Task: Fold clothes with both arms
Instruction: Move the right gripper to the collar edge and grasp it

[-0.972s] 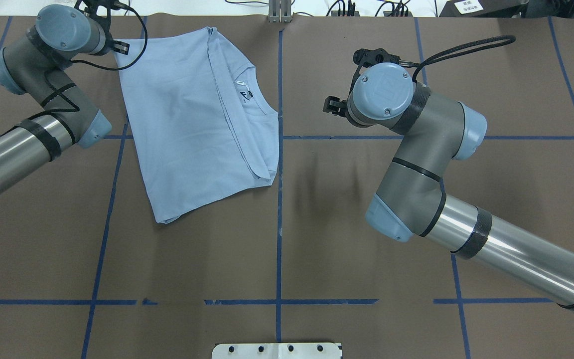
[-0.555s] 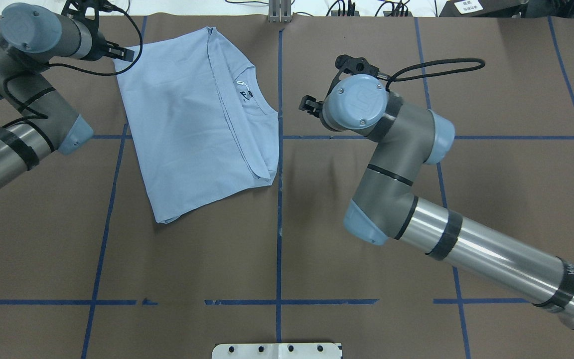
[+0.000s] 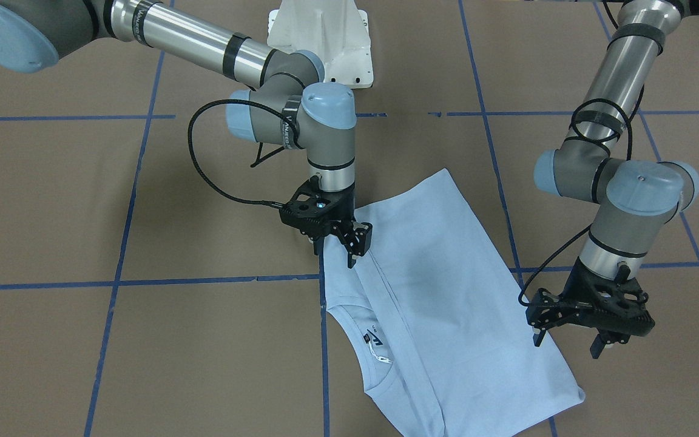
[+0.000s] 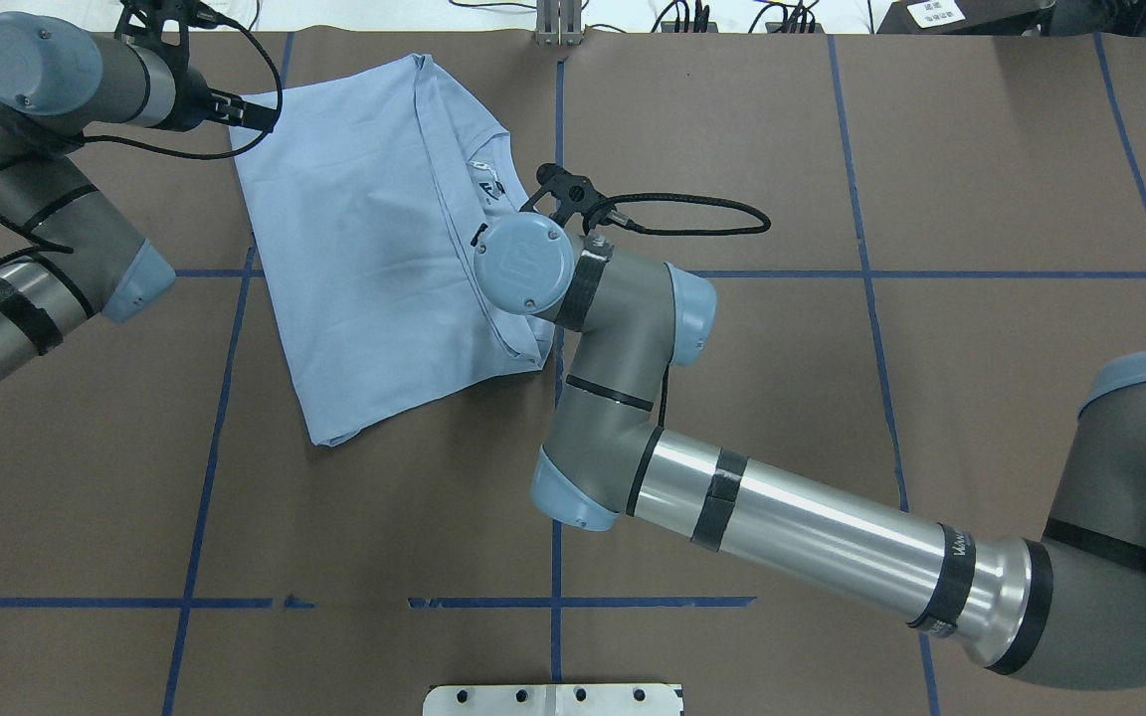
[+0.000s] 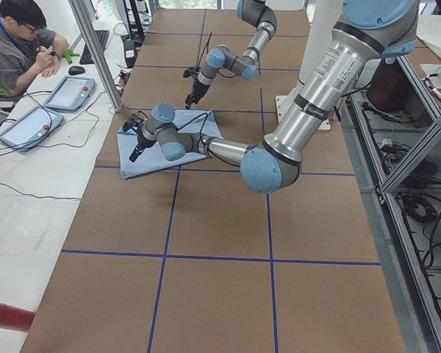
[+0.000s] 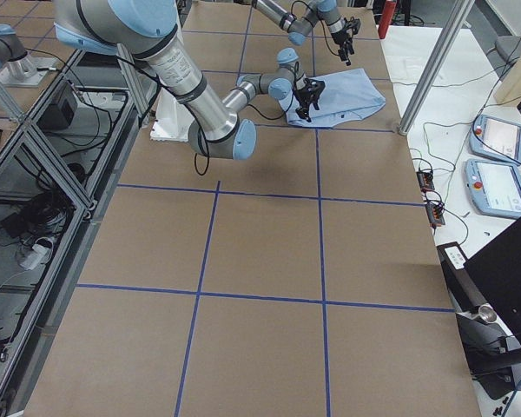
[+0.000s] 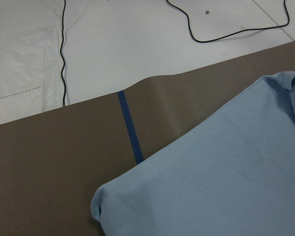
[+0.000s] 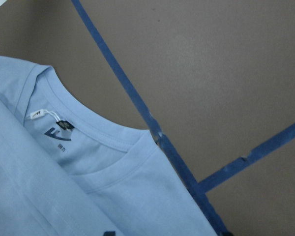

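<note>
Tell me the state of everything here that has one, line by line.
Left pincer: open, empty, at the T-shirt's outer edge near a corner.
Right pincer: looks open, empty, poised over the folded edge near the collar.
T-shirt: partly folded, lying flat, gripped by neither pincer.

Brown table (image 4: 384, 517); blue tape grid (image 4: 86, 602); folded T-shirt (image 4: 364, 249)

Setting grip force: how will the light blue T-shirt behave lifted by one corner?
Probably floppy: the light blue folded T-shirt lies flat in soft layers, so a lifted corner would likely drape. Thin layered edges suggest it is light. Pushed over the brown table covering, it may bunch.
</note>
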You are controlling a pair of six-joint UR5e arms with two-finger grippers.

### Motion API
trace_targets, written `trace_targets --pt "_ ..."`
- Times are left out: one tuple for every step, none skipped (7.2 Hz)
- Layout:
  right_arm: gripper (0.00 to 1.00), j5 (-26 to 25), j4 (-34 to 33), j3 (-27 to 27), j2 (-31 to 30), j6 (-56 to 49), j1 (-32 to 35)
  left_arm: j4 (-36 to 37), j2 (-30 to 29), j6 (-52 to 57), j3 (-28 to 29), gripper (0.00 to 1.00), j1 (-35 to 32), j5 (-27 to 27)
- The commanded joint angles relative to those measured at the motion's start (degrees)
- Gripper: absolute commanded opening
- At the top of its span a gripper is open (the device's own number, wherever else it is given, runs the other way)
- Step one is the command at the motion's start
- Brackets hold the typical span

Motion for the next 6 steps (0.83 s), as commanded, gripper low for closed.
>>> trace_targets --pt "0.63 -0.32 -0.42 -1.3 0.61 -0.19 -1.48 -0.09 0.13 -0.13 -0.06 1.0 0.19 -0.01" --pt "0.63 -0.58 -1.81 -1.56 0.61 -2.02 -1.49 -0.09 0.13 -0.04 -0.06 1.0 0.28 -0.01" --pt "0.63 -0.84 -3.65 -1.65 0.61 -3.87 -1.49 0.0 0.04 -0.13 -0.06 1.0 0.37 -0.01" --pt "0.63 -0.84 -3.67 -1.65 0.27 -4.06 -1.49 0.0 0.13 -0.13 0.03 1.0 0.37 -0.01" --pt "0.63 -0.84 -3.67 -1.65 0.35 -4.5 -1.57 -0.09 0.13 -0.04 0.03 1.0 0.37 -0.01" --pt "0.63 -0.93 -3.67 -1.65 0.26 -4.59 -1.66 0.0 0.13 -0.04 0.03 1.0 0.37 -0.01"
